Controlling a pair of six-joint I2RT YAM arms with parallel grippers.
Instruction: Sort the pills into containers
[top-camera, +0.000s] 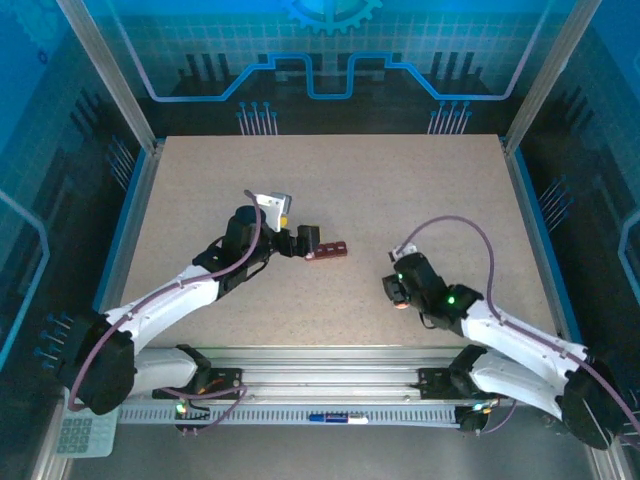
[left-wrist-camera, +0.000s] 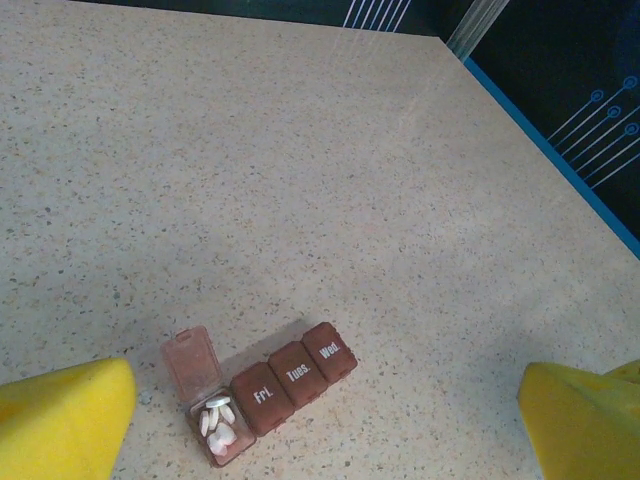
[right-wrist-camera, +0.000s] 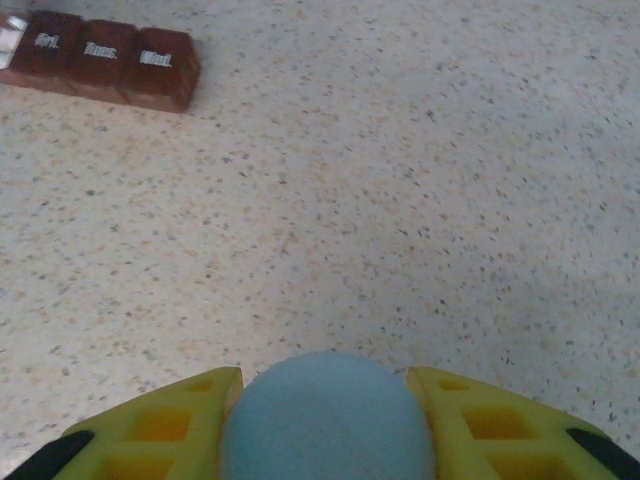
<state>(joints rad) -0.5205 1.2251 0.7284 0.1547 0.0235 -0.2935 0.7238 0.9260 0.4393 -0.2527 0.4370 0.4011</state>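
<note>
Brown containers (top-camera: 330, 250), we noted, lay ahead-left of the right gripper (right-wrist-camera: 325, 385), clamped on a blue object (right-wrist-camera: 328, 425); the wide left gripper (top-camera: 303, 240) sat nearer.

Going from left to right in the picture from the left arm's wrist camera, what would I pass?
A yellow tool finger → open compartment holding white pills → lid marked Fri. → lid marked Tues. → lid marked Wed. → the other yellow tool finger.
</note>
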